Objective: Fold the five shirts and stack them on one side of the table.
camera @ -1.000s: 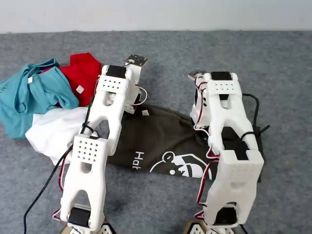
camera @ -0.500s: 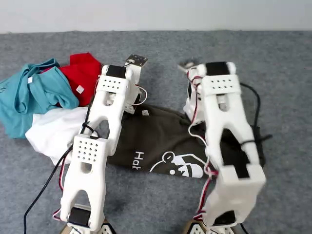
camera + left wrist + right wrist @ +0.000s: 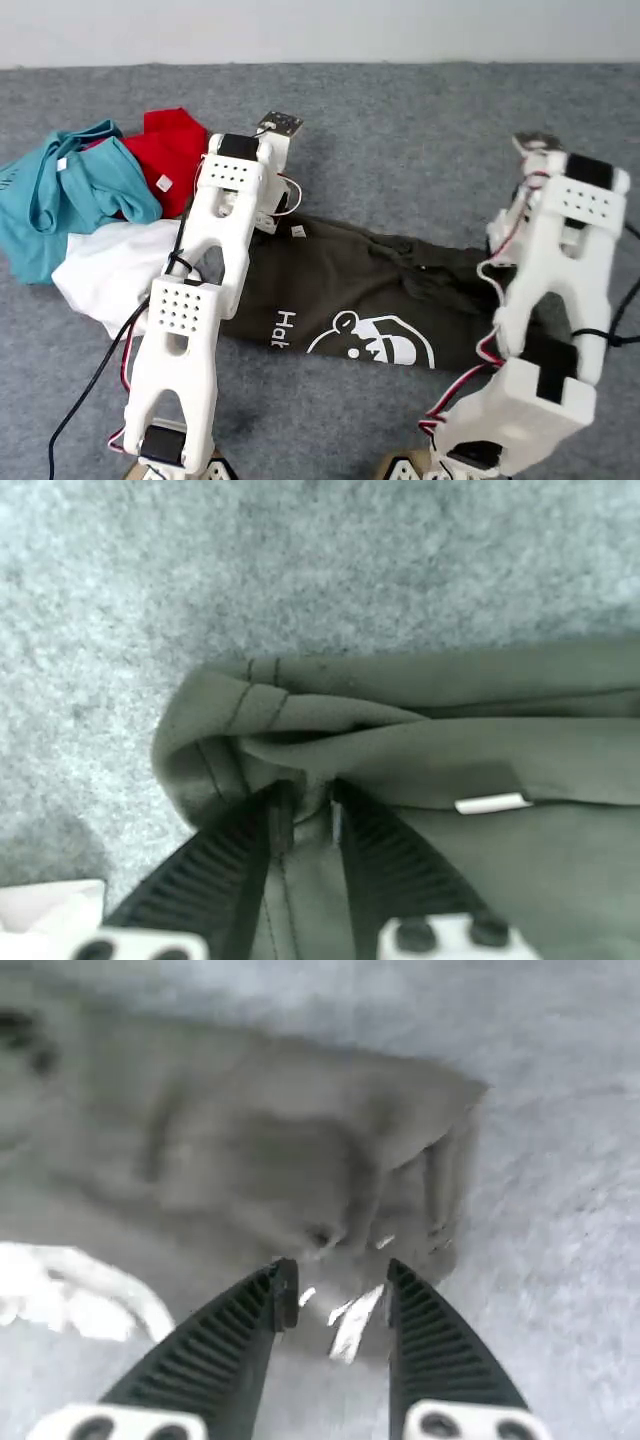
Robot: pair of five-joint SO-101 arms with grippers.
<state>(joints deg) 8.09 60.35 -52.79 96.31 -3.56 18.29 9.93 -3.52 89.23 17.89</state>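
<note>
A dark olive shirt (image 3: 340,290) with a white print lies spread across the middle of the grey table. My left gripper (image 3: 305,805) is shut on a fold of its fabric near a corner, beside a small white label (image 3: 490,802); from above, that gripper (image 3: 265,217) sits at the shirt's far left corner. My right gripper (image 3: 340,1290) hovers over the shirt's other end (image 3: 300,1160) with its fingers apart. The right arm (image 3: 560,240) stands at the shirt's right edge. Teal (image 3: 70,190), red (image 3: 170,150) and white (image 3: 110,265) shirts lie crumpled at the left.
Grey carpet-like cover (image 3: 420,130) stretches bare behind the arms and off to the far right. The pile of crumpled shirts takes up the left side. A black cable (image 3: 90,385) trails along the front left.
The right arm has swung from over the shirt's middle out to its right end. The left arm has stayed put, still holding the shirt's corner.
</note>
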